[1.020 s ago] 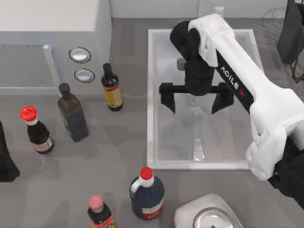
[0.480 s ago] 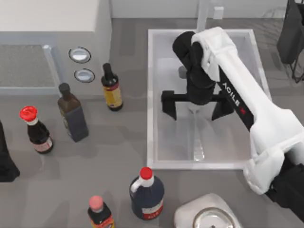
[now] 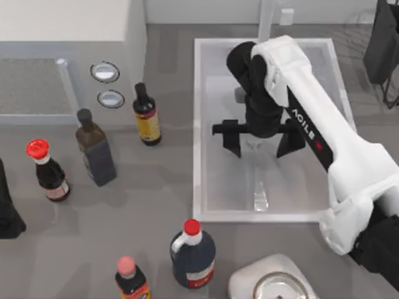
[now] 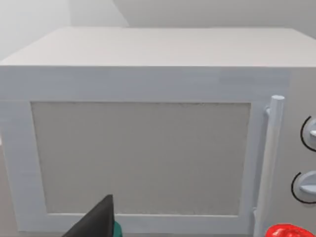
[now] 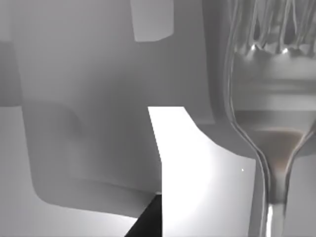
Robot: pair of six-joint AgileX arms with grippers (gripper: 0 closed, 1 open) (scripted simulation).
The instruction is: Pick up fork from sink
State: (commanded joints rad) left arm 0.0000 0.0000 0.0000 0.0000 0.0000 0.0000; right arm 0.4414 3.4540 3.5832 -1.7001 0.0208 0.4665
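Now the right arm's black pincer (image 3: 259, 140), mid-frame, has narrowed its still-spread fingers around the slim silvery metal fork (image 3: 260, 187) lying in the pale rectangular sink (image 3: 198, 124); a grasp looks imminent.

Right tool (image 3: 259, 144) came down into the sink (image 3: 198, 124), from higher over the basin a second earlier. Its fingers closed in: the left one (image 3: 232, 138) slid inward from near the basin's left wall toward the fork (image 3: 260, 187), the right one (image 3: 287, 138) barely shifted. The gap narrowed but the jaws stayed apart around the fork's tine end. The arm's white forearm swung slightly lower and toward the top view's right. The faucet (image 3: 267, 17) stayed visible above the arm.
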